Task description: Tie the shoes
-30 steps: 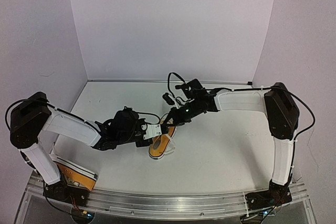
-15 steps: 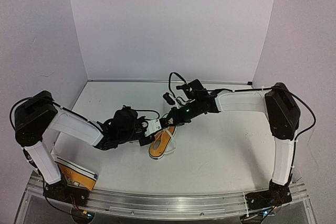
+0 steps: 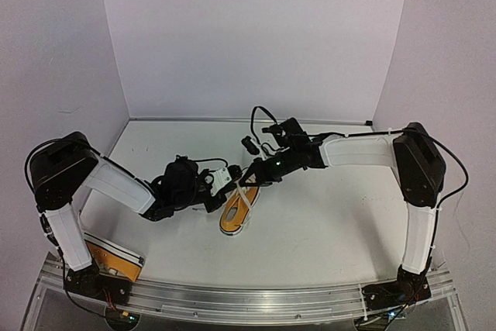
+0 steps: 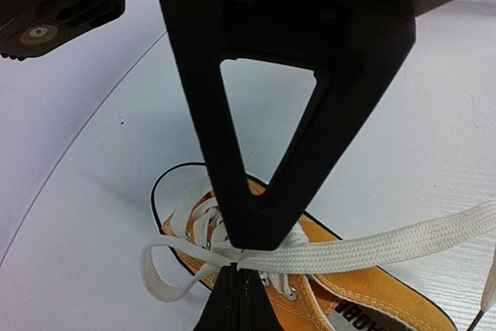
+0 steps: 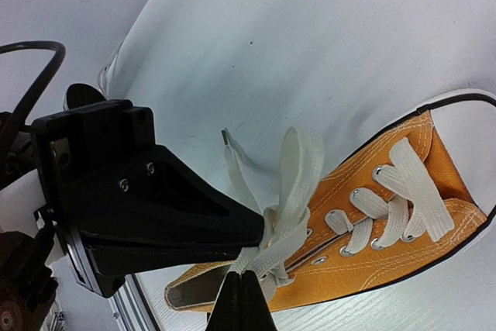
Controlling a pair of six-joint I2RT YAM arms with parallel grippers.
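Observation:
One orange-yellow shoe (image 3: 235, 215) with white laces lies in the middle of the table. Both grippers meet just above its laced top. My left gripper (image 3: 223, 182) is shut on a white lace (image 4: 387, 246) that runs off to the right; a small loop (image 4: 155, 278) hangs on its left. My right gripper (image 3: 250, 179) is shut on the lace bundle beside an upright loop (image 5: 298, 164). In the left wrist view my left gripper (image 4: 237, 267) pinches the lace under the right finger (image 4: 263, 191). In the right wrist view my right gripper (image 5: 244, 275) pinches next to the left gripper (image 5: 155, 207). The other shoe (image 3: 112, 257) lies by the left arm's base.
White walls close the table (image 3: 333, 222) at the back and both sides. A metal rail (image 3: 256, 296) runs along the near edge. A loose black cable (image 3: 256, 118) arcs above the right wrist.
My left gripper has drawn back and left a little, taking the lace with it. The left arm's elbow has risen. The right gripper has hardly moved.

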